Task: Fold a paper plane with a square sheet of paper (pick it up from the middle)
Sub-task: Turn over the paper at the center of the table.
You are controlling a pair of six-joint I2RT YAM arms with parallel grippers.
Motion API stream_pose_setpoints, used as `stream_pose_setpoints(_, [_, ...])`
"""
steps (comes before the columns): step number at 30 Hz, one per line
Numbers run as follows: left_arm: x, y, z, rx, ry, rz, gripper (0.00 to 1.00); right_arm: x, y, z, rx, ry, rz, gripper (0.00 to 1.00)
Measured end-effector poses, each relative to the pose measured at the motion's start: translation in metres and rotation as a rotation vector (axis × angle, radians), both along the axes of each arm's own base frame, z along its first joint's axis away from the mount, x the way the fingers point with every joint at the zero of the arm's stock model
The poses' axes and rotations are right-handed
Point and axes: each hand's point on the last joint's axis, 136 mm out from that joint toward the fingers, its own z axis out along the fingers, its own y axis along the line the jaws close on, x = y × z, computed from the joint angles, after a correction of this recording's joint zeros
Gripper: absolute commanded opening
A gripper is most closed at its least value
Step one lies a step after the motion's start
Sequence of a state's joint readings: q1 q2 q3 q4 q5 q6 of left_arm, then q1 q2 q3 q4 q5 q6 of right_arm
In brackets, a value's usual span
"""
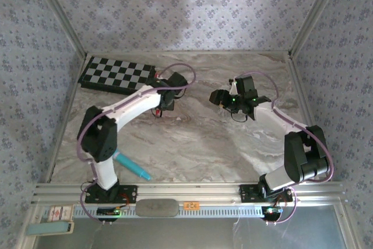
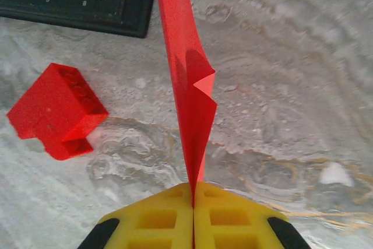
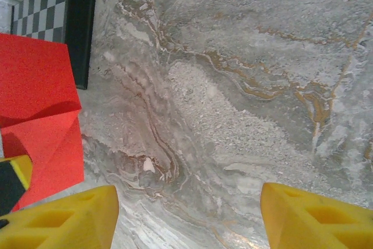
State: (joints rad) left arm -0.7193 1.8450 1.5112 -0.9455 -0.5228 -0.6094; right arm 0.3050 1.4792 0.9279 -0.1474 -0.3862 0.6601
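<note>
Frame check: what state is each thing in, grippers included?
red paper: folded and creased, pinched in the left gripper.
left gripper: shut on the red paper.
right gripper: open, holding nothing.
chequered board: lying flat on the table, untouched.
red block: resting on the table, apart from the paper.
teal pen: lying on the table, untouched.

Pale blue-grey wallpaper [image 1: 175, 4] with a small floral print covers the far, left and right walls. The table [image 1: 198, 144] is grey-brown marble-patterned, with an aluminium rail [image 1: 221, 189] along its near edge.
</note>
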Motion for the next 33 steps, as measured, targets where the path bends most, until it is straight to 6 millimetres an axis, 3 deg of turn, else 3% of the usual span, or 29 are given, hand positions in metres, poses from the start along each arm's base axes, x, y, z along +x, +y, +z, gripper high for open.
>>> stream_pose_setpoints(4, [0.001, -0.008, -0.018, 0.089, 0.051, -0.02, 0.12, 0.0, -0.003, -0.002, -0.011, 0.002, -0.011, 0.67])
stream_pose_setpoints(9, [-0.007, -0.023, -0.051, 0.065, 0.153, -0.041, 0.19, -0.003, -0.01, -0.008, -0.024, 0.011, -0.03, 0.67])
stream_pose_setpoints(12, [-0.013, -0.04, -0.067, -0.025, 0.213, -0.054, 0.24, -0.004, -0.012, -0.008, -0.027, 0.011, -0.036, 0.67])
stream_pose_setpoints(17, [-0.012, -0.074, -0.077, -0.258, 0.269, -0.06, 0.42, -0.003, -0.013, -0.007, -0.027, 0.008, -0.04, 0.67])
stream_pose_setpoints(20, [-0.013, -0.079, -0.082, -0.396, 0.304, -0.035, 0.54, -0.004, -0.014, -0.007, -0.027, 0.008, -0.04, 0.67])
stream_pose_setpoints(23, [-0.012, -0.075, -0.073, -0.546, 0.309, 0.005, 0.62, -0.005, -0.011, -0.008, -0.029, 0.008, -0.033, 0.66])
stream_pose_setpoints(26, [-0.005, -0.066, -0.049, -0.675, 0.262, 0.035, 0.67, -0.01, 0.001, -0.012, -0.037, 0.014, 0.0, 0.63])
stream_pose_setpoints(30, [0.004, -0.046, -0.012, -0.798, 0.15, 0.073, 0.75, -0.02, 0.042, -0.024, -0.057, 0.044, 0.106, 0.58])
stream_pose_setpoints(33, [0.005, -0.021, 0.001, -0.842, 0.085, 0.129, 0.8, -0.026, 0.08, -0.032, -0.068, 0.057, 0.195, 0.55])
